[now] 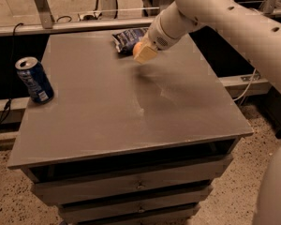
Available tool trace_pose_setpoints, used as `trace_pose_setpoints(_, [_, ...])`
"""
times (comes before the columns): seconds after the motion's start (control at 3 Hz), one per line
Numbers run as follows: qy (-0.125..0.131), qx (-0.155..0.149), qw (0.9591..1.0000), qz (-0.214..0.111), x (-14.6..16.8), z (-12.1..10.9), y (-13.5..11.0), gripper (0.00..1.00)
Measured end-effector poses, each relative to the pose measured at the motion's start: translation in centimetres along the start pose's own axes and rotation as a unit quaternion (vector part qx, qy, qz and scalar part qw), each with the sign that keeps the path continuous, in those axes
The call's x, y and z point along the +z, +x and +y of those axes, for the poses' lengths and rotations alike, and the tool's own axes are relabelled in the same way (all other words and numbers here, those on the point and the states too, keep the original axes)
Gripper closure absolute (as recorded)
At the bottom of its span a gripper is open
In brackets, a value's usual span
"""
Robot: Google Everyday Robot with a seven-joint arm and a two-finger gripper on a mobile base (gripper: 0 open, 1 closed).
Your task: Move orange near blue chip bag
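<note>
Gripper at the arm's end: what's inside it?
The gripper, above the table's far side beside the blue chip bag, holds the orange; only its edge shows, the rest is covered.

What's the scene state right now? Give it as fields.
gripper: above the far part of the table, just right of the chip bag, shut on the orange
orange: held in the gripper, partly hidden by it, next to the bag's near right corner
chip bag: lying flat at the table's far edge
soda can: upright near the left edge, apart from everything else
table: grey top, drawers below
status: orange beside the bag, not yet released
</note>
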State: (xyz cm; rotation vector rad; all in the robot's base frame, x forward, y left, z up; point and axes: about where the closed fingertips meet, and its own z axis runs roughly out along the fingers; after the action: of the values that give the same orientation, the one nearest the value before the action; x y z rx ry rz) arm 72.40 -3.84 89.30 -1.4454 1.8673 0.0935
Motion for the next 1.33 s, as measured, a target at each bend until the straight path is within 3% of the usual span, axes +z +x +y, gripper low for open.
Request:
trace_pose_setpoints(0.33, [0.021,0.002,0.9998,-0.008,0.9,-2.3,0.0,0.85])
trace_pose_setpoints(1.0, [0.040,-0.001,0.9989,-0.024,1.1,-4.6,-0.1,0.38])
trace_pose_setpoints(1.33, [0.040,-0.008,0.9987,-0.030,1.0,-4.7,-0.7,0.07])
